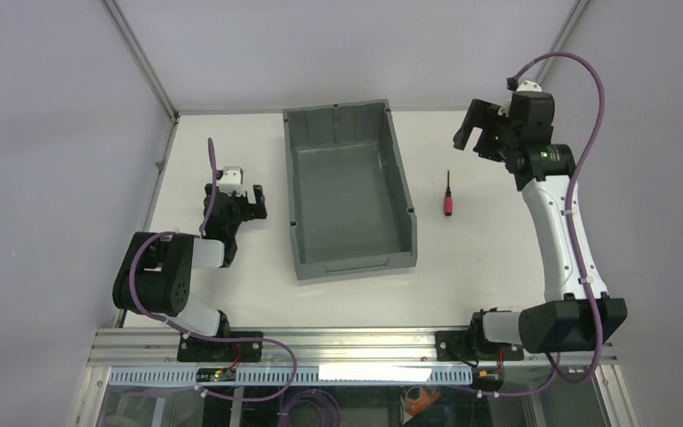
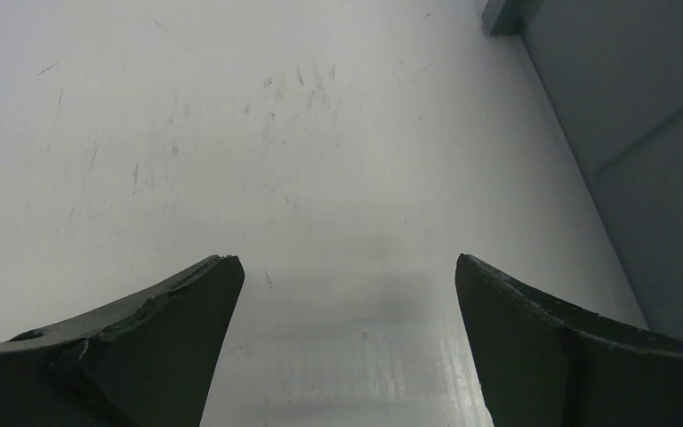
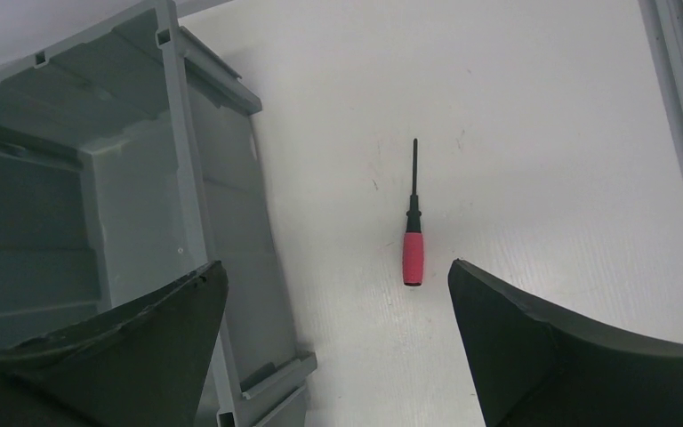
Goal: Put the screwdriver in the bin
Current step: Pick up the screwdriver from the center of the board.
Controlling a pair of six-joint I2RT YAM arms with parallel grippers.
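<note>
As it lies flat, the screwdriver (image 3: 413, 238) shows red handle, black shaft.

This is looking like a robotics lab, a closed test cell rather than a home or a shop. Two robot arms, the left arm (image 1: 156, 280) and the right arm (image 1: 556, 231), are standing bolted to an aluminium rail (image 1: 347, 341) that is running along the near edge of a bare white tabletop (image 1: 480, 276). Plain pale panels (image 1: 44, 133) and metal frame posts (image 1: 138, 58) are walling the cell in. Purple cables (image 1: 601, 89) are looping off the arms, and a grey plastic bin (image 1: 356, 265) is sitting on the scratched surface.
</note>
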